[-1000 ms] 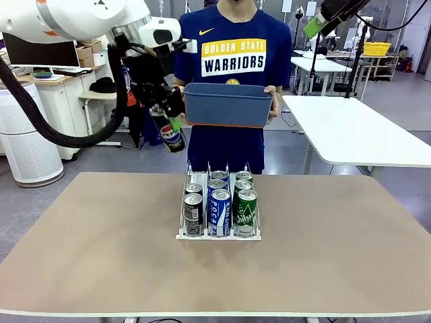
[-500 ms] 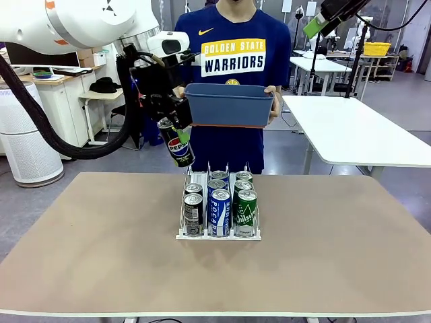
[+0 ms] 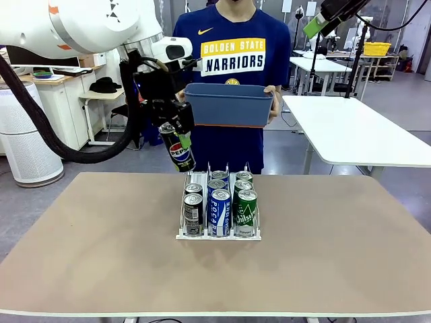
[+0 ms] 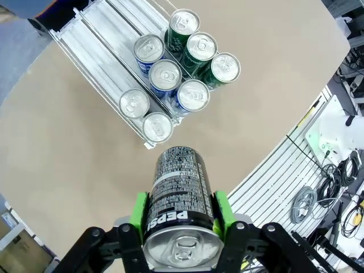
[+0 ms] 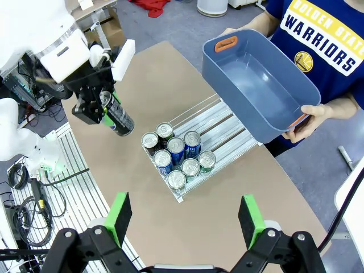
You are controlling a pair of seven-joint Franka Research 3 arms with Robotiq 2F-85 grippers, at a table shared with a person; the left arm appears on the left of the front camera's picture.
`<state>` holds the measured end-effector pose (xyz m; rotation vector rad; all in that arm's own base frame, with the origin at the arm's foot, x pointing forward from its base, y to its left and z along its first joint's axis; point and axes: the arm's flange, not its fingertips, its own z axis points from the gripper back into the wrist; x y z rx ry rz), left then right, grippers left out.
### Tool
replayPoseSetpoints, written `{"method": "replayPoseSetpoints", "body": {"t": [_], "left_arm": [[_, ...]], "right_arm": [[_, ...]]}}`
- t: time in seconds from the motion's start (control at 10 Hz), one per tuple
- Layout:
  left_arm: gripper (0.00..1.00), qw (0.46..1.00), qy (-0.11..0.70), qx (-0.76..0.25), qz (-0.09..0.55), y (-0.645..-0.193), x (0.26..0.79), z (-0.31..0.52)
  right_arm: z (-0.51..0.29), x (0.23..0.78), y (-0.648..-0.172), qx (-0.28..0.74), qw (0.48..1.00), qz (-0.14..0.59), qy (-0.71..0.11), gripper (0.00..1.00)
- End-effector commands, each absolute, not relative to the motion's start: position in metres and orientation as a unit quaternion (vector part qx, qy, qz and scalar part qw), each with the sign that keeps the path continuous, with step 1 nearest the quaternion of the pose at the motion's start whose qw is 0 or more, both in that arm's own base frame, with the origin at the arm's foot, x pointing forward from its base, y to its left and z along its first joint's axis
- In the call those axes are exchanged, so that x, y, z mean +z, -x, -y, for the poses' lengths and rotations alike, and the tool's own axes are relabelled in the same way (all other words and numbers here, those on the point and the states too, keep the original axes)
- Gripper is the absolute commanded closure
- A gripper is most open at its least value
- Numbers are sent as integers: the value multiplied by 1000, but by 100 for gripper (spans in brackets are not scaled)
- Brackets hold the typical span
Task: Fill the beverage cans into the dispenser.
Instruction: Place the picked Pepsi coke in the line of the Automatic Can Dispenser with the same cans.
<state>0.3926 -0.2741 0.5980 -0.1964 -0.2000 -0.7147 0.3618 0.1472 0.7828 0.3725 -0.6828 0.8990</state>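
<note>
My left gripper is shut on a black Pepsi can, held in the air just left of the person's bin and off the left side of the dispenser, near its front end. In the left wrist view the black can sits between the green pads, high beside the dispenser. The white rack holds several cans: two black in the left lane, three blue-and-white in the middle, three green on the right. My right gripper is open, high above the table, looking down on the dispenser and the black can.
A person at the far side holds an empty blue-grey bin with both hands above the table's far edge. The brown table is bare to the left and right of the rack. A white table stands behind on the right.
My left gripper has carried the black can to the right and a little lower, closer to the bin and the rack. The person, the bin and the right arm have stayed put.
</note>
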Motion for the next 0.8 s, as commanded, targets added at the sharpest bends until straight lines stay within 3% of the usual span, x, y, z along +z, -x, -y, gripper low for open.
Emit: {"method": "replayPoseSetpoints", "body": {"t": [0.0,0.4,0.7], "left_arm": [[42,928,70,-344,123,-364,581,293],[42,920,31,-368,130,-324,534,303],[42,938,41,-322,124,-330,490,290]], "right_arm": [[-147,783,-361,426,828,318,-177,0],[-147,783,-361,426,828,318,-177,0],[-147,783,-361,426,828,318,-177,0]]}}
